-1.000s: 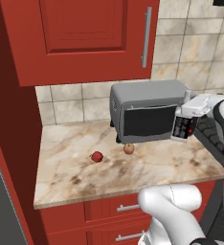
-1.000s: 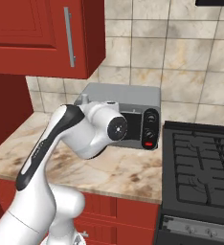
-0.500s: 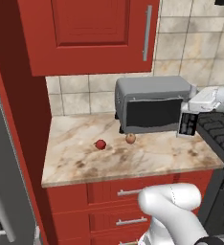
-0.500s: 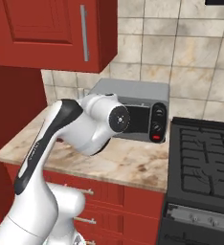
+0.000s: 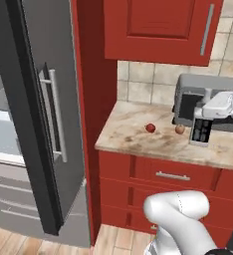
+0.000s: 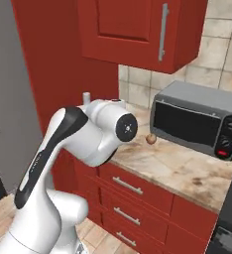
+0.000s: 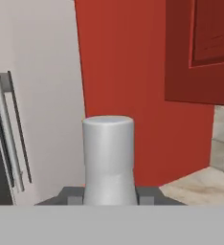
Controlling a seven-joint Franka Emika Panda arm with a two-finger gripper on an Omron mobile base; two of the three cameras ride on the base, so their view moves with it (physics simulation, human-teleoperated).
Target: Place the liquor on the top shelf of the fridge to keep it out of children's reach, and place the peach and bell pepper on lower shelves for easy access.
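Fingers [image 7: 147, 195] pinch liquor's [image 7: 108, 160] neck, cap up. Left base view: gripper [image 5: 202, 130] over counter [image 5: 133, 130] w/ bottle upright; fridge [image 5: 49, 124] well off left, door ajar; bell pepper [image 5: 150, 128], peach [image 5: 179, 129] on counter. Right base view: peach [image 6: 150, 139] by toaster oven [image 6: 197, 123].

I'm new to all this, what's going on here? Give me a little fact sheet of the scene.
holding: end effector grips the liquor, cap close before the hand camera
fridge: door open, at left of the red cabinets
peach: on the counter, by the toaster oven
bell pepper: on the counter, left of the peach, apart from it
shelves: not clearly seen
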